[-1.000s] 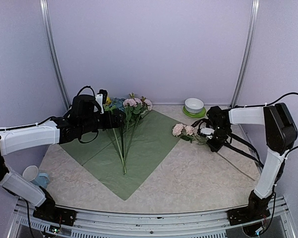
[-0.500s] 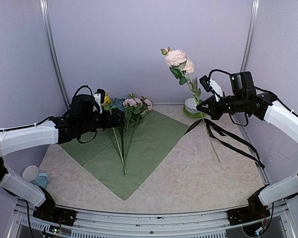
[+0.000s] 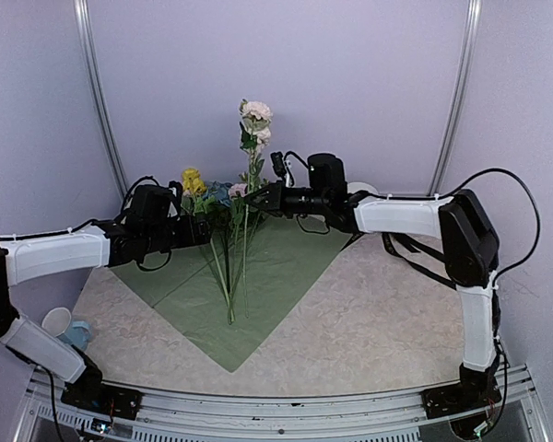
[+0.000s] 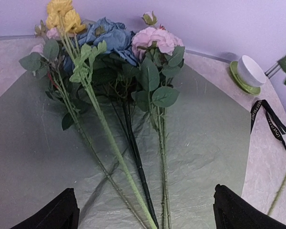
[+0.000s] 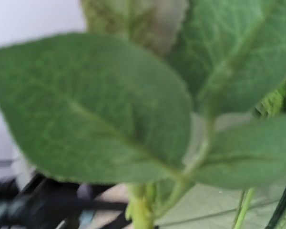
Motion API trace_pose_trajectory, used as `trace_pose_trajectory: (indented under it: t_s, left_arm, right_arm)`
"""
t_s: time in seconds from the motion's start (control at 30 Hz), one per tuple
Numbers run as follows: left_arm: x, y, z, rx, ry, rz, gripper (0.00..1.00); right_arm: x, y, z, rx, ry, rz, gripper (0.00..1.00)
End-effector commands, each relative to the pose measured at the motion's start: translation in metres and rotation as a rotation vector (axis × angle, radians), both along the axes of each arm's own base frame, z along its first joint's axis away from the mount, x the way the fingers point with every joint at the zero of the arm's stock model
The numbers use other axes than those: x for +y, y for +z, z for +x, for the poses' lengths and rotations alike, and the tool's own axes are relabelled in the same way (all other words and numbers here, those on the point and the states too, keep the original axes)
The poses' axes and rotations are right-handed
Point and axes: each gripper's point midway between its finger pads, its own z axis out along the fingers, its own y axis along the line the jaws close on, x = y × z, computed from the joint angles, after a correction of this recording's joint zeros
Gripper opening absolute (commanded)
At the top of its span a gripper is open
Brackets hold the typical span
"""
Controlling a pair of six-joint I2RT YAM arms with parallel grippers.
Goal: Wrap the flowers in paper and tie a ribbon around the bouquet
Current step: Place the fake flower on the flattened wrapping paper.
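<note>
A sage green paper (image 3: 267,276) (image 4: 214,143) lies spread on the table. On it lie the flowers (image 3: 223,198) (image 4: 112,43): a yellow bloom, a blue hydrangea and pink roses, with their stems fanned toward me. My left gripper (image 3: 201,230) (image 4: 144,193) hovers open over the stems, holding nothing. My right gripper (image 3: 257,197) is shut on a pink rose stem (image 3: 254,112) and holds it upright above the bunch. In the right wrist view, blurred leaves (image 5: 100,105) hide the fingers. The black ribbon (image 4: 270,120) lies on the table to the right.
A white bowl on a green saucer (image 4: 248,72) stands at the back right. A white cup (image 3: 56,321) and a blue one (image 3: 79,332) sit near the front left corner. Purple walls close in the back and sides.
My right arm lifted the pink rose stem off the table at the right and swung it left over the bunch. The left arm drew back slightly, still open.
</note>
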Motion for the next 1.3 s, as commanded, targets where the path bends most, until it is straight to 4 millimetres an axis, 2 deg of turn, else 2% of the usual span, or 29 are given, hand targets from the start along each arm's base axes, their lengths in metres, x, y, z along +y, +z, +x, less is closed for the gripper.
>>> trace_pose_trajectory:
  t_s: [0.0, 0.13, 0.2, 0.3, 0.43, 0.57, 0.7, 0.8, 0.9, 0.97, 1.03, 1.17, 1.27]
  left_arm:
    - [0.002, -0.029, -0.003, 0.083, -0.004, 0.002, 0.96]
    - [0.005, -0.045, -0.001, 0.116, -0.003, 0.03, 0.96]
    - [0.007, -0.054, 0.0, 0.138, -0.002, 0.04, 0.96]
    - [0.009, -0.07, 0.003, 0.173, -0.002, 0.05, 0.96]
    - [0.007, -0.098, 0.006, 0.226, -0.012, 0.066, 0.96]
    - [-0.001, -0.123, 0.005, 0.285, -0.043, 0.057, 0.92]
    - [-0.005, -0.133, 0.005, 0.3, -0.051, 0.051, 0.91]
    - [-0.001, -0.138, 0.007, 0.305, -0.04, 0.077, 0.91]
    - [0.003, -0.141, 0.007, 0.314, -0.029, 0.101, 0.91]
    - [0.006, -0.141, 0.006, 0.316, -0.025, 0.113, 0.91]
    - [0.007, -0.136, 0.006, 0.307, -0.022, 0.115, 0.91]
    - [0.008, -0.127, 0.004, 0.29, -0.024, 0.106, 0.91]
    - [0.009, -0.125, 0.002, 0.301, -0.016, 0.102, 0.91]
  right_arm:
    - [0.033, -0.028, 0.03, 0.231, -0.102, 0.051, 0.0]
    - [0.063, -0.057, 0.051, 0.272, -0.128, 0.005, 0.0]
    - [0.072, -0.074, 0.058, 0.3, -0.134, -0.018, 0.05]
    - [0.077, -0.098, 0.068, 0.326, -0.151, -0.054, 0.09]
    - [0.078, -0.115, 0.079, 0.288, -0.183, -0.102, 0.14]
    - [0.079, -0.12, 0.088, 0.247, -0.187, -0.133, 0.19]
    - [0.071, -0.121, 0.096, 0.249, -0.2, -0.143, 0.27]
    - [0.066, -0.111, 0.096, 0.225, -0.199, -0.153, 0.32]
    - [0.055, -0.08, 0.093, 0.128, -0.205, -0.19, 0.34]
    - [0.038, -0.073, 0.089, 0.059, -0.222, -0.282, 0.38]
    - [0.009, -0.074, 0.088, -0.023, -0.247, -0.418, 0.42]
    - [-0.104, -0.118, 0.102, -0.07, -0.473, -0.837, 0.52]
    - [-0.168, -0.149, 0.099, 0.044, -0.495, -0.967, 0.6]
